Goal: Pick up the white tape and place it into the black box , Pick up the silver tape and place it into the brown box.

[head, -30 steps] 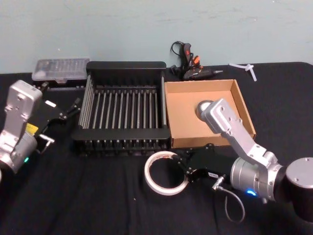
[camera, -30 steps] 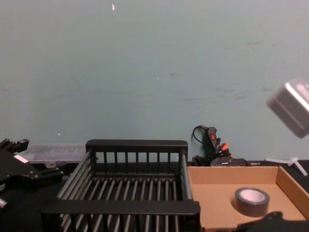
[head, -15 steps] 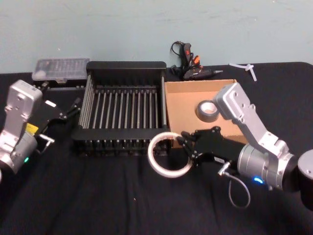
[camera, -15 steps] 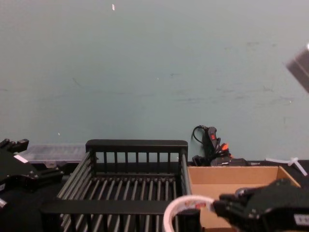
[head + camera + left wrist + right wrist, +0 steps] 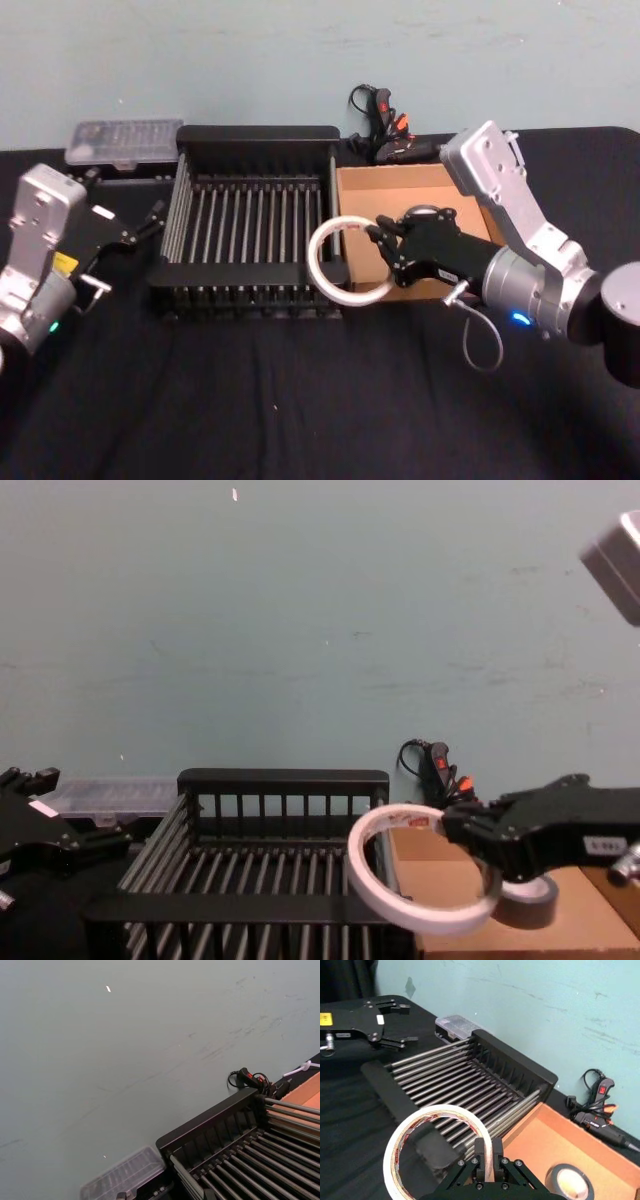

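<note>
My right gripper (image 5: 385, 252) is shut on the white tape (image 5: 319, 262), gripping its right rim. It holds the ring tilted in the air over the front corner where the black box (image 5: 258, 133) meets the brown box (image 5: 365, 215). Red marks show on the inner core of the white tape (image 5: 391, 1159). The silver tape (image 5: 568, 1180) lies flat inside the brown box (image 5: 540, 1145), behind the right gripper (image 5: 485, 1156). My left gripper (image 5: 150, 222) hangs open above the table left of the black box.
A clear plastic case (image 5: 125, 140) lies behind the crate's left corner. A black and orange glue gun (image 5: 385, 125) with its cord and a small white plastic piece (image 5: 505, 140) sit by the back wall. Black cloth covers the table.
My right gripper has lifted the white tape off the table in front of the boxes and carried it up and back over the crate's front right corner. The left arm has not moved.
</note>
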Controlling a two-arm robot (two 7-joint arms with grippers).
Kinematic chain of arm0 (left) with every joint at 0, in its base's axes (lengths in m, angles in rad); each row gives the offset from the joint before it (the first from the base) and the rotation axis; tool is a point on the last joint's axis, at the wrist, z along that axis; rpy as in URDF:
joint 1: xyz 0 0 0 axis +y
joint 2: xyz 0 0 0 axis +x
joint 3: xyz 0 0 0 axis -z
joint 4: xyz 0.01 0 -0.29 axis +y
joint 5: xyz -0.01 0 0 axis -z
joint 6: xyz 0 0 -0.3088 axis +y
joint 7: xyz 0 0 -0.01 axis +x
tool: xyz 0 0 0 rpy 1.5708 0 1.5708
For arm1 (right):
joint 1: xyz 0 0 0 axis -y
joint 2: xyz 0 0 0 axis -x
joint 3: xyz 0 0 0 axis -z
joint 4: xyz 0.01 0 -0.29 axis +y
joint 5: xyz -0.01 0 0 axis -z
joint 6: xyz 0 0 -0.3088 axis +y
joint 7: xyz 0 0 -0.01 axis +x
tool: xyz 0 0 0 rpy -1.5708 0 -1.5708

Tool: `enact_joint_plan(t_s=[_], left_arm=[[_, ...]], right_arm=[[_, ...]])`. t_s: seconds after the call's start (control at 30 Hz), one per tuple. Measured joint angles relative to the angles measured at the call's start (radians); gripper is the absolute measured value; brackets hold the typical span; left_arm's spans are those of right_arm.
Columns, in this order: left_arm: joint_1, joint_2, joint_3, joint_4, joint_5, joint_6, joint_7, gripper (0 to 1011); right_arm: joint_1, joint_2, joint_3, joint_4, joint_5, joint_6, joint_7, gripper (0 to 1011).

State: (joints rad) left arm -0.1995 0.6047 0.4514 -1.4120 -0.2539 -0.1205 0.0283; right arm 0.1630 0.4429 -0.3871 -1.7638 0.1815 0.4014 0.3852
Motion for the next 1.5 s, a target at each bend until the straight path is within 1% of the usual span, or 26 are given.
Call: enact_joint_plan(t_s=[0.1, 0.3, 0.33, 0.53, 0.63, 0.73, 0.77, 0.87, 1.0, 1.17, 1.3, 1.5], left_arm=[[0.0, 0.0, 0.0, 0.0, 0.0, 0.0, 0.0, 1001], [0.0, 0.0, 0.0, 0.0, 0.0, 0.0, 0.0, 1001], [0.0, 0.0, 0.0, 0.0, 0.0, 0.0, 0.0, 1001], [0.0, 0.0, 0.0, 0.0, 0.0, 0.0, 0.0, 1002], [0.0, 0.0, 0.0, 0.0, 0.0, 0.0, 0.0, 1001], [0.0, 0.0, 0.0, 0.0, 0.0, 0.0, 0.0, 1001], [0.0, 0.0, 0.0, 0.0, 0.0, 0.0, 0.0, 1001], [0.0, 0.0, 0.0, 0.0, 0.0, 0.0, 0.0, 1001], [0.0, 0.0, 0.0, 0.0, 0.0, 0.0, 0.0, 1001], [0.0, 0.0, 0.0, 0.0, 0.0, 0.0, 0.0, 1001], [0.0, 0.0, 0.0, 0.0, 0.0, 0.0, 0.0, 1001], [0.0, 0.0, 0.0, 0.0, 0.0, 0.0, 0.0, 1001]], right_arm=[[0.023, -0.009, -0.007, 0.024, -0.007, -0.005, 0.0, 92], [0.082, -0.039, -0.027, 0.096, -0.028, -0.02, -0.001, 92], [0.098, -0.048, -0.032, 0.116, -0.033, -0.025, -0.001, 92], [0.148, -0.073, -0.047, 0.181, -0.048, -0.04, 0.004, 92], [0.182, -0.092, -0.058, 0.23, -0.057, -0.051, 0.01, 92], [0.207, -0.105, -0.066, 0.265, -0.065, -0.058, 0.013, 92], [0.223, -0.116, -0.07, 0.29, -0.071, -0.063, 0.013, 92], [0.243, -0.129, -0.075, 0.32, -0.077, -0.072, 0.013, 92], [0.278, -0.156, -0.082, 0.382, -0.086, -0.089, 0.013, 92], [0.313, -0.182, -0.09, 0.437, -0.092, -0.107, 0.017, 92], [0.343, -0.205, -0.1, 0.486, -0.098, -0.126, 0.023, 92], [0.39, -0.244, -0.119, 0.563, -0.115, -0.181, 0.027, 92]])
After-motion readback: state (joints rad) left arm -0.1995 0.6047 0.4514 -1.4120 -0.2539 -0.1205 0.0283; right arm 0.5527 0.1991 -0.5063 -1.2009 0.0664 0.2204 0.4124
